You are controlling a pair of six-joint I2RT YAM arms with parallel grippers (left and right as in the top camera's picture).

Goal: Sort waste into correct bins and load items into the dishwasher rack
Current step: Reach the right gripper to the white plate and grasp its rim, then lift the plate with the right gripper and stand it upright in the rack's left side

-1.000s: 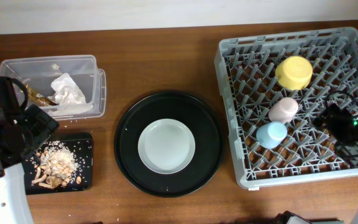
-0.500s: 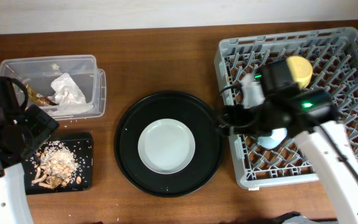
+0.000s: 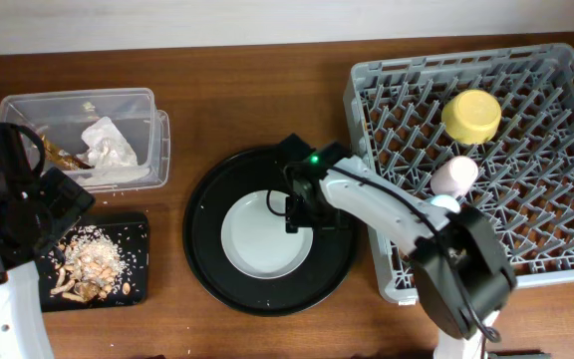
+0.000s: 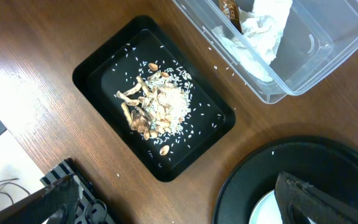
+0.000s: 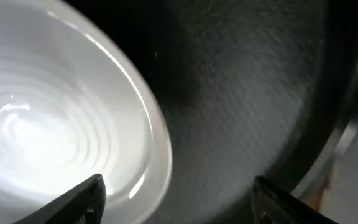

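Note:
The pale plate [image 3: 265,235] lies on the large round black tray [image 3: 207,214]; it also shows in the right wrist view [image 5: 55,118]. My right gripper [image 3: 300,211] is open and empty, its fingers [image 5: 176,199] straddling the plate's right rim. The grey rack [image 3: 387,269] holds the yellow bowl [image 3: 470,116], pink cup [image 3: 454,176] and light-blue cup [image 3: 444,204]. The clear tub [image 3: 78,103] holds the napkin [image 3: 108,145] and brown wrapper [image 3: 65,155]. The black tray [image 3: 138,264] holds food scraps [image 3: 90,261]. My left gripper [image 4: 179,205] is open and empty, above the table.
The clear tub [image 4: 303,68] and black tray [image 4: 92,74] with scraps [image 4: 157,106] show in the left wrist view, with the round tray's edge [image 4: 241,186] below. The left arm's body [image 3: 8,214] covers part of the left side.
My right arm has swung left from the rack, across its left edge, down to the plate on the round tray. The left arm has not moved.

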